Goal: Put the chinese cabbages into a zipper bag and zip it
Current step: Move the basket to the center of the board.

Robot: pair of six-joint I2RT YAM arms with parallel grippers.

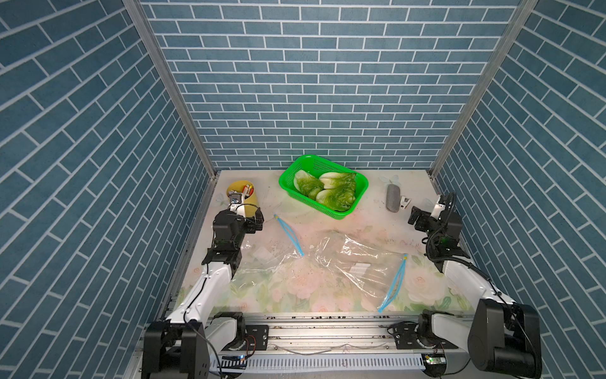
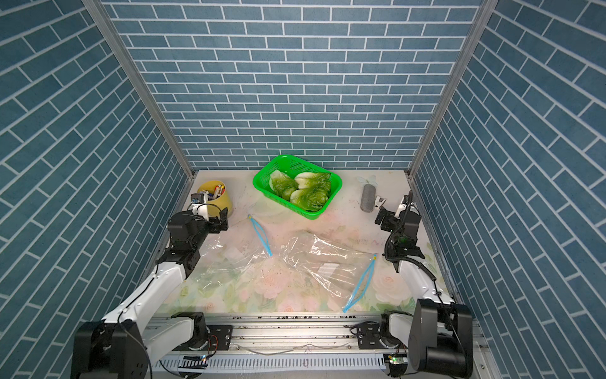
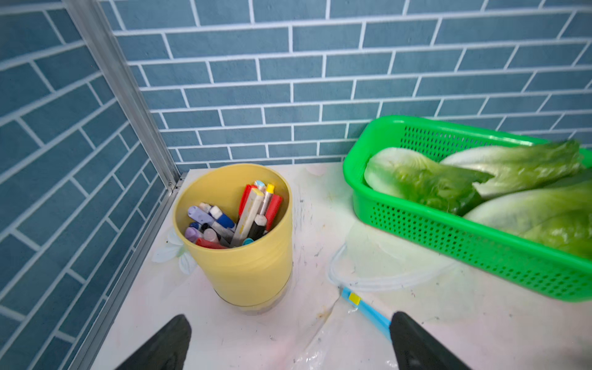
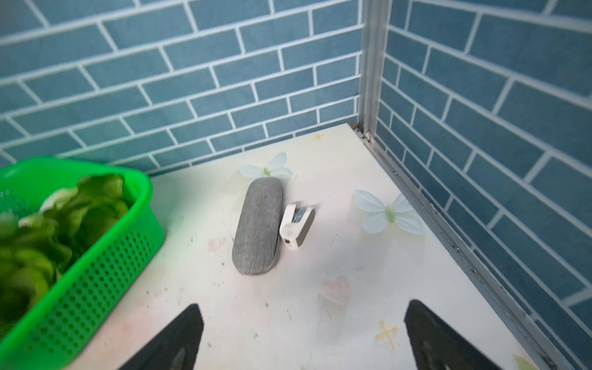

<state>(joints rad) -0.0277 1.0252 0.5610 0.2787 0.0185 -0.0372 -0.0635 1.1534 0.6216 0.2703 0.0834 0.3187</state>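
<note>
Top views, both — seeing all three chinese cabbages (image 1: 328, 193) lying packed together inside the green basket (image 1: 345, 215) at the back of the surface (image 1: 370, 226), none lifted out. Judging the task as barely begun: nothing bagged, nothing zipped.

Seeing two clear zipper bags lying flat nearer the robot. Noting the left bag (image 1: 262, 262) with its left blue strip (image 1: 290, 234) running up toward the basket, and the right bag (image 1: 354, 259) with its right blue strip (image 1: 395, 284) lying by the right arm. Reading both strips as parted, so probably open mouths, though finding it hard to be sure through the clear film.

Left to do: picking each cabbage out, feeding it into a bag mouth, running the zipper shut.

Noting the left gripper (image 1: 259, 222) hovering empty with jaws spread wide, just beside the yellow pen cup (image 1: 244, 197) and near the far end of the left blue strip. Placing the cabbages off to its side in the basket, apart from the fingertips.

Noting the right gripper (image 1: 415, 219) hanging wide apart too, holding nothing, near the grey case (image 1: 392, 197). Placing the cabbages well apart from it — across bare surface, nothing blocking.
</note>
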